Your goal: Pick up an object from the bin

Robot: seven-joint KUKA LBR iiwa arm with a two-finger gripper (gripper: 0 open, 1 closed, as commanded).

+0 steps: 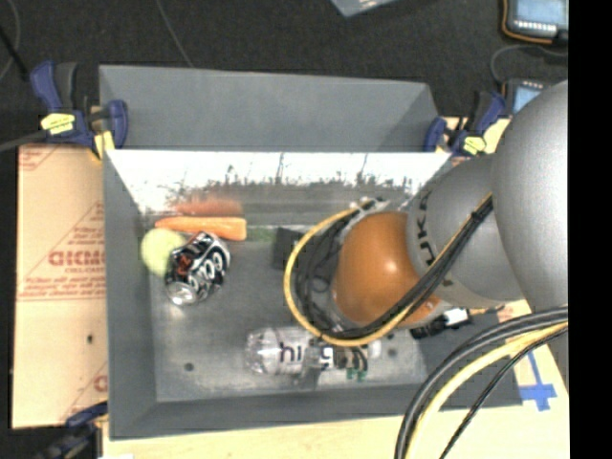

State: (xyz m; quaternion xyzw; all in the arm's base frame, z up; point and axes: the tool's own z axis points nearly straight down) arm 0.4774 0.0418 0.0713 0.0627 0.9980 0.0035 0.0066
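A clear crushed plastic bottle [279, 352] lies on its side near the bin's front wall. My gripper [346, 360] shows as dark parts below the arm's orange cover, right at the bottle's right end. A small dark block [281, 247] sits just left of the cover, in the middle of the bin.
A crushed black and silver can [197, 268] lies at the left. Beside it is a yellow-green ball [156, 251], with an orange carrot [203, 227] behind them near the back wall. The arm with its orange cover and cables hangs over the bin's right half.
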